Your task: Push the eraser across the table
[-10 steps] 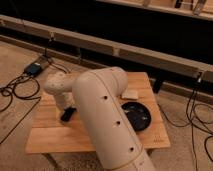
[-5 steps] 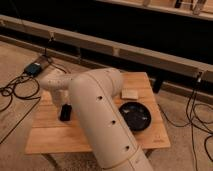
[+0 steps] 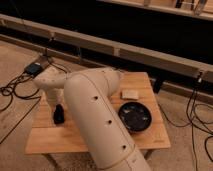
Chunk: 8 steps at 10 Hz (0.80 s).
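The dark end effector (image 3: 59, 115) hangs low over the left of the light wooden plank surface (image 3: 55, 141); spread or pressed together, I cannot tell. The small flat black eraser seems hidden at its tip. A push off-centre could spin it aside or off the left edge.

Cream-white arm (image 3: 89, 111), dotted with dark holes, over a table (image 3: 50, 141) of pale honey planks; the black gripper (image 3: 59, 116) hangs at nine o'clock on the top. Black bowl (image 3: 134, 116) at three o'clock, pale beige block (image 3: 130, 93) at one.
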Each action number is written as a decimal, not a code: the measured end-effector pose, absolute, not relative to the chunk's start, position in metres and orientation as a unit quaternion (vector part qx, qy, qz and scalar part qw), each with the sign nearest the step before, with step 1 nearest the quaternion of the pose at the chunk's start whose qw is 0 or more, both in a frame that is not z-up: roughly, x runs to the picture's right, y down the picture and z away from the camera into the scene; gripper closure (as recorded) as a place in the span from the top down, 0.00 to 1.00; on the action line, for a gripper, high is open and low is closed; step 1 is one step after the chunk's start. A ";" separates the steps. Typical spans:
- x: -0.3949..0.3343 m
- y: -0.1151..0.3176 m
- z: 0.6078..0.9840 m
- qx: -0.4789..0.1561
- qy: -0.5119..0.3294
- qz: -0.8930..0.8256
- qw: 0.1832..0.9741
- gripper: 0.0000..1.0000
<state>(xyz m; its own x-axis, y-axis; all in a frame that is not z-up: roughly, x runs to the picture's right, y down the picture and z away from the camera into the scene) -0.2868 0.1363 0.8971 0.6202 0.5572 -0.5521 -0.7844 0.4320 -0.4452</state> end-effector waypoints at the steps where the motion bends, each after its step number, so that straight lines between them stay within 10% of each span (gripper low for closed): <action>1: -0.290 0.136 0.896 -0.349 0.161 0.405 0.829 0.65; 8: -0.285 0.123 0.879 -0.347 0.163 0.405 0.830 0.65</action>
